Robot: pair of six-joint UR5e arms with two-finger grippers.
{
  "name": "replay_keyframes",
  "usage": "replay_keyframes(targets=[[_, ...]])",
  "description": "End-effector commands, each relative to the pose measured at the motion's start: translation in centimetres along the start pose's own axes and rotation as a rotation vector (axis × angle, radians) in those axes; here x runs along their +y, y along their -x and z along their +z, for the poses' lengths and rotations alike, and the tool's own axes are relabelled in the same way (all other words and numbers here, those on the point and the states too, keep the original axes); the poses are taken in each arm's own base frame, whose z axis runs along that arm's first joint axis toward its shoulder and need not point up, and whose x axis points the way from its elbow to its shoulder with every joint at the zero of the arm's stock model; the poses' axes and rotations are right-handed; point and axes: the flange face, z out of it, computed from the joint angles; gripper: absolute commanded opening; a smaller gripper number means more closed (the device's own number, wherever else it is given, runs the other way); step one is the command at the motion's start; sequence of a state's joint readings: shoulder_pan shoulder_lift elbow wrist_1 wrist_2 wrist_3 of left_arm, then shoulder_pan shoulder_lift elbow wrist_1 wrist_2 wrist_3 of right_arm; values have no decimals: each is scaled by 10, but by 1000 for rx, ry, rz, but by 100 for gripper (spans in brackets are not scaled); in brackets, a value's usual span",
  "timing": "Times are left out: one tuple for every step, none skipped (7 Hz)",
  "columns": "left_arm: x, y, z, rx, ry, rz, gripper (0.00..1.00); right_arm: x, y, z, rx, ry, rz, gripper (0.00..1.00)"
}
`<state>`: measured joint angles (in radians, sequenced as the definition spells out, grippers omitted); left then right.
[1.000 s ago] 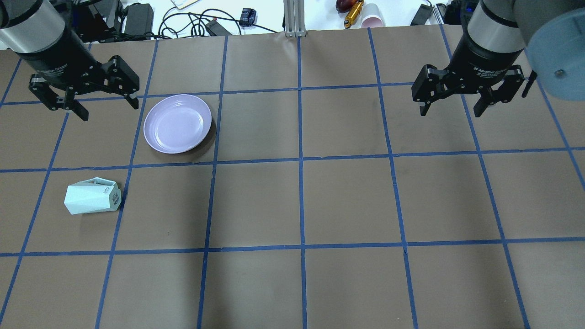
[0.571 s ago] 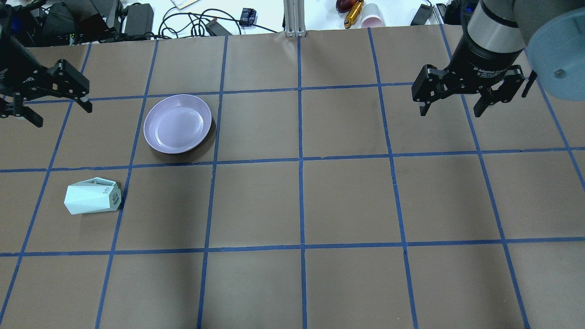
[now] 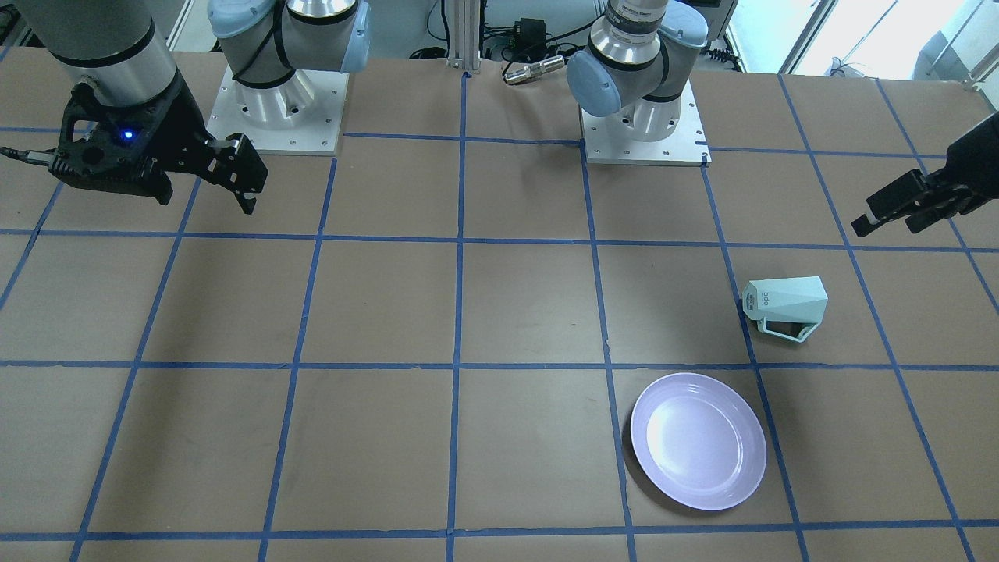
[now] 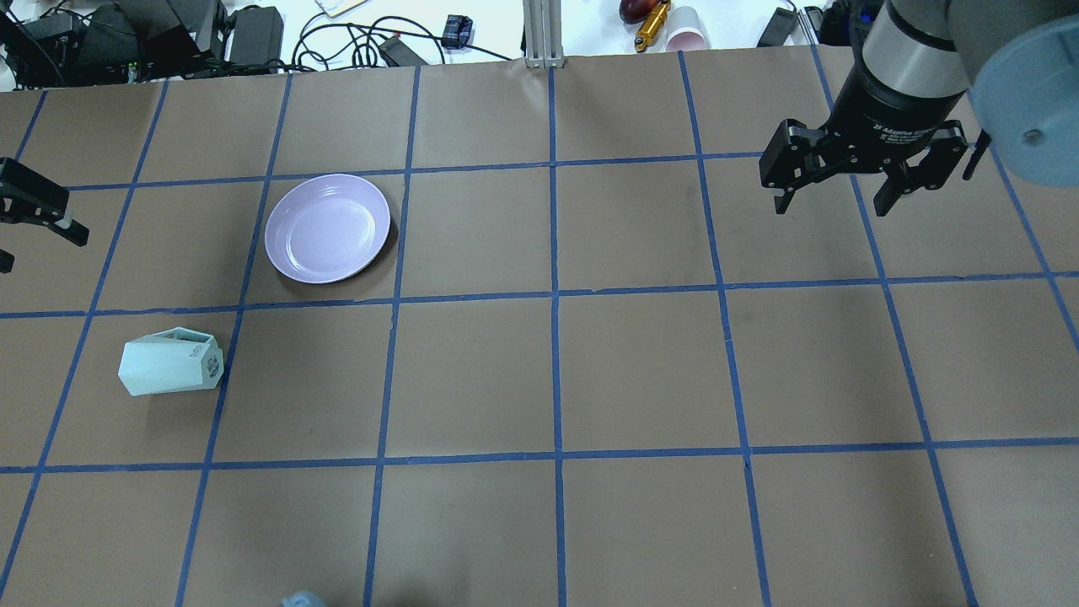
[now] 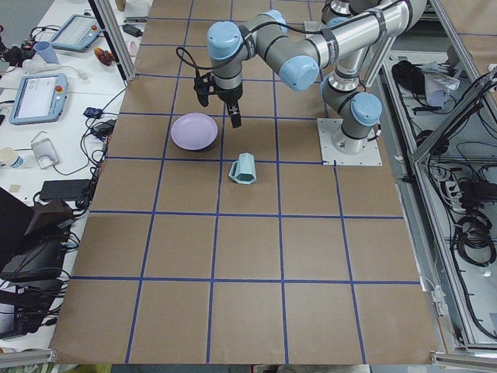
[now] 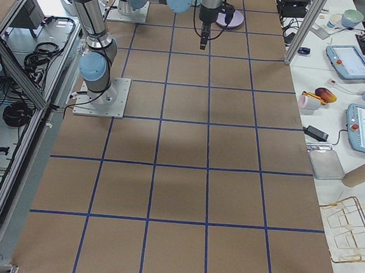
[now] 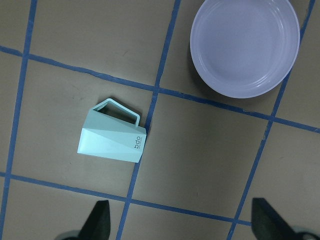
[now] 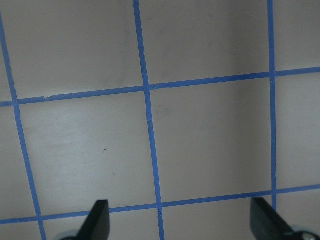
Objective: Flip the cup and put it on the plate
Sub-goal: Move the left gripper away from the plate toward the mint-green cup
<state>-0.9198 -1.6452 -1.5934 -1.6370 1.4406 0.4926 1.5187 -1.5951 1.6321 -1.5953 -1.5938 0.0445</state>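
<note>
Cup [image 7: 112, 139] is lying on its side on the table [image 7: 60, 40], ahead of the left gripper [image 7: 181, 222], off toward one finger, untouched. Plate [image 7: 245, 47] is sitting farther ahead, apart from it. Both the left gripper and the right gripper [image 4: 833, 202] are hanging wide open, empty.

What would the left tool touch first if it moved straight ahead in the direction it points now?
Probably the bare brown paper table cover. The open left tool points downward at it, and the pale mint-green faceted cup lies on its side, away from that line. The wrist view does not show depth well.
</note>
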Motion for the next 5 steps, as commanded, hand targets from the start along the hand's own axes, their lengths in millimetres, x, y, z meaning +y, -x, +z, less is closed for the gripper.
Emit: replay_keyframes(targets=[[-4, 45, 28, 121, -10, 97, 100, 0, 0, 0, 0, 0, 0, 100], [-2, 74, 48, 167, 5, 82, 100, 0, 0, 0, 0, 0, 0, 100], [0, 105, 69, 201, 25, 85, 100, -1, 0, 0, 0, 0, 0, 100], [-3, 118, 85, 223, 41, 133, 100, -1, 0, 0, 0, 0, 0, 100], [-8, 123, 101, 250, 62, 129, 100, -1, 0, 0, 0, 0, 0, 100]])
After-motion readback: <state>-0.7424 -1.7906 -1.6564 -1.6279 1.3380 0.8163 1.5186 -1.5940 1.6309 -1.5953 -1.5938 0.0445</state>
